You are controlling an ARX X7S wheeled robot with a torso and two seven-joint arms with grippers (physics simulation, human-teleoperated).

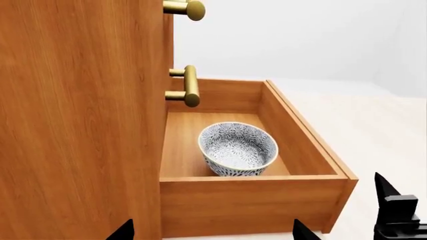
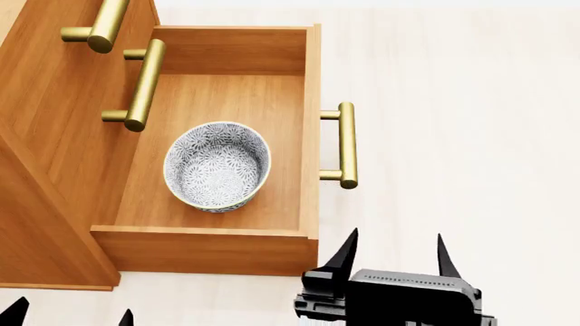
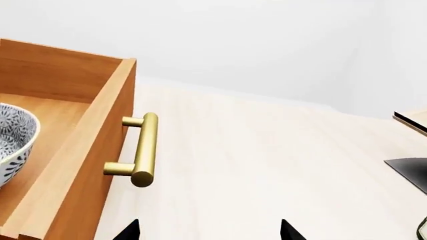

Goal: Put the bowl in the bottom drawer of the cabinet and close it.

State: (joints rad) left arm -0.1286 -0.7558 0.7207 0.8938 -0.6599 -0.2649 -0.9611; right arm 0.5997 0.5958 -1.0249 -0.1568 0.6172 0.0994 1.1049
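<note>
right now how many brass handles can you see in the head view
3: the bottom drawer's handle on its pulled-out front, the middle handle above the bowl, and the top handle, partly cropped.

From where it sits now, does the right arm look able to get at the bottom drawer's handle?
Probably yes. The right tool is open and empty, just short of the brass handle, with only bare floor between them; the bowl already sits inside the drawer.

A bare simulated room, home-like: an orange-brown wooden cabinet (image 2: 54, 170) with brass bar handles (image 2: 145, 85) stands on a pale wood-look floor (image 2: 471, 136) against plain white walls (image 3: 267, 45).
</note>
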